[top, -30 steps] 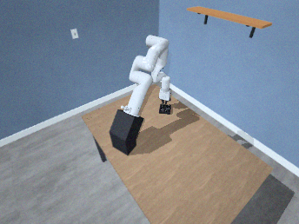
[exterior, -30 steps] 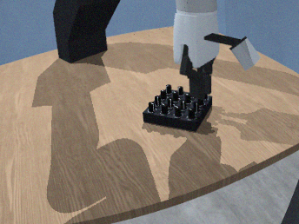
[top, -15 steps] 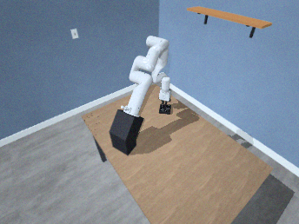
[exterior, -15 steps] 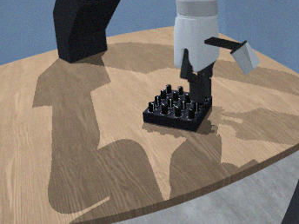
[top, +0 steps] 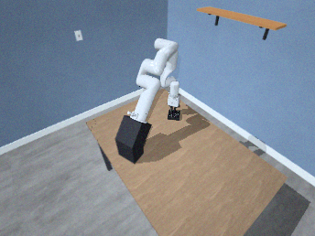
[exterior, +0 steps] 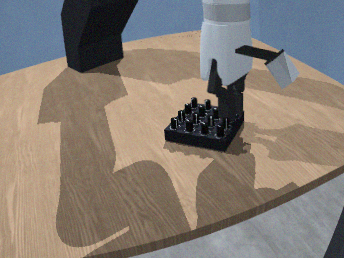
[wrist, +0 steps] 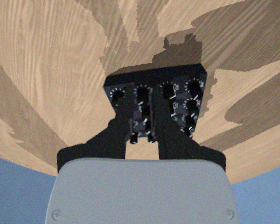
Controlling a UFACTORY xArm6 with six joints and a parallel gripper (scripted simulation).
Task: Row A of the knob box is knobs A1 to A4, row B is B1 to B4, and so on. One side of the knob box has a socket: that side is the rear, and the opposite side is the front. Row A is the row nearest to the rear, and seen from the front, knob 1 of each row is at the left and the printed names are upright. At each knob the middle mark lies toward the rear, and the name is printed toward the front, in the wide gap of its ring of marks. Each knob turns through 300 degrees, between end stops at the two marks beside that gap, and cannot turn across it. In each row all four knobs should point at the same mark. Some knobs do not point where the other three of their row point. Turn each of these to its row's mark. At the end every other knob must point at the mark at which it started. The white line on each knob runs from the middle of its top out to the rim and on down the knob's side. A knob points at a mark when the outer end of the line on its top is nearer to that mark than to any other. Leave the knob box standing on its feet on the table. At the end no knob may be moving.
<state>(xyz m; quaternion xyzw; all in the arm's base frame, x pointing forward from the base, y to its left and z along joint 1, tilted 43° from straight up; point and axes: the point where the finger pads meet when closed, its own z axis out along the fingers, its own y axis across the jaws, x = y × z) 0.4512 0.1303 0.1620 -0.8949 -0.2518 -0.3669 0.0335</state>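
Note:
The black knob box point(top: 174, 117) point(exterior: 195, 140) point(wrist: 155, 73) stands flat on the table, with rows of black knobs and white ring marks on top. My gripper point(exterior: 231, 113) point(wrist: 142, 96) points down over the box, its fingers partly spread on either side of one line of knobs. A knob point(wrist: 143, 93) shows in the gap, with space beside it; I see no finger gripping it. A knob point(wrist: 117, 95) stands outside the left finger, and another knob point(wrist: 193, 87) is at the far right corner. The fingers hide several knobs. Names, most pointer lines and the socket are unreadable or hidden.
The wooden table point(top: 206, 176) point(exterior: 145, 137) carries the arm's black pedestal point(top: 133, 139) point(exterior: 95, 32), left of the box in the exterior view. A shelf point(top: 240, 17) is on the wall. Arm shadows fall across the table.

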